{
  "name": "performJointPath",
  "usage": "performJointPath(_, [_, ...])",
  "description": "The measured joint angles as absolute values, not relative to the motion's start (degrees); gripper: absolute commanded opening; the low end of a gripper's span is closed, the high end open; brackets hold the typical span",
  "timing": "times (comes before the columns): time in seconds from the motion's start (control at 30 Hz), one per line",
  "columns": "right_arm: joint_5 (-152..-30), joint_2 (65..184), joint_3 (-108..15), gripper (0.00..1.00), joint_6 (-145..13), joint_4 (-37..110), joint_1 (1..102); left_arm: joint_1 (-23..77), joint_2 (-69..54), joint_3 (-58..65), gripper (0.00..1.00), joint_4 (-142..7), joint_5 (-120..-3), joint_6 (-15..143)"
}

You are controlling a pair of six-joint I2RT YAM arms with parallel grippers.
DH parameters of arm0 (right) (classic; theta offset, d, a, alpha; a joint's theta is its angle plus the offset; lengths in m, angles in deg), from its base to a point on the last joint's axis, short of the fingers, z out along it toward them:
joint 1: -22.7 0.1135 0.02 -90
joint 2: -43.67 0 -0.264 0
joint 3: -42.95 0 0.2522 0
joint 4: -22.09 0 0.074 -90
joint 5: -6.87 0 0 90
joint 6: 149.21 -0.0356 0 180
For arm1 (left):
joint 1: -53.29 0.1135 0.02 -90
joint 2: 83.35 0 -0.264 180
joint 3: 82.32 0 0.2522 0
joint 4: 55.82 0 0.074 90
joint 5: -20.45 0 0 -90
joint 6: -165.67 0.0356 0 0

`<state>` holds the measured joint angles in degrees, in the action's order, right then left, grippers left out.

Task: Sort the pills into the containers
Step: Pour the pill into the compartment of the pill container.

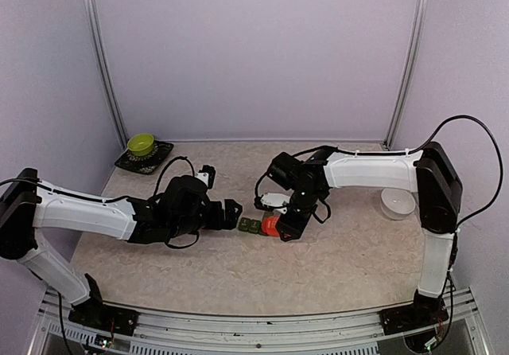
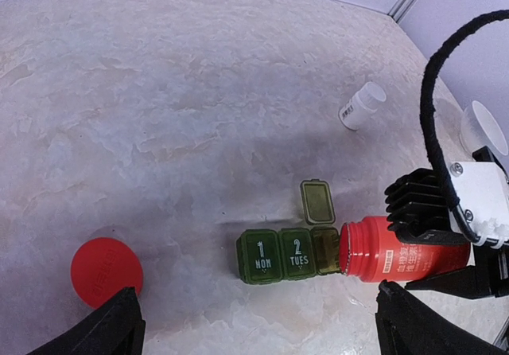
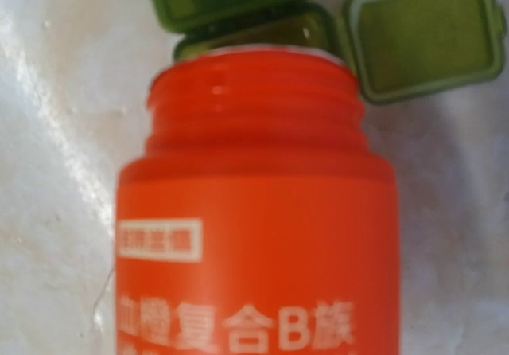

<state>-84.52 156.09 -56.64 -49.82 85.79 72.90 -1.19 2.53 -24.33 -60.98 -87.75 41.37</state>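
Observation:
The dark green containers strip (image 2: 288, 253) lies on the table, also in the top view (image 1: 249, 226). Lids "1 MON" and "2 TUES" are shut; the third compartment (image 3: 266, 30) is open, its lid (image 3: 425, 37) flipped back. My right gripper (image 1: 288, 226) is shut on the red bottle (image 3: 254, 236), which is tipped on its side without a cap. The bottle's mouth (image 2: 351, 250) is against the open compartment. My left gripper (image 2: 262, 341) is open and empty, just left of the strip (image 1: 231, 214). No pills show.
The bottle's red cap (image 2: 106, 271) lies on the table left of the strip. A tiny white bottle (image 2: 362, 105) stands behind it. A white bowl (image 1: 398, 204) sits at the right. A green bowl (image 1: 141, 144) on a black tray sits at the back left.

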Motion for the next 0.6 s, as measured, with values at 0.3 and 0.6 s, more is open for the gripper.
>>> performJointPath(0.3, [-83.5, 156.5, -57.5, 0.00, -49.8, 86.3, 73.4, -1.2, 2.5, -24.7, 0.99, -60.7, -87.7, 41.3])
performJointPath(0.6, [-83.0, 156.5, -59.8, 0.00, -49.7, 86.8, 73.5, -1.2, 2.5, -25.0, 0.99, -60.0, -87.7, 41.2])
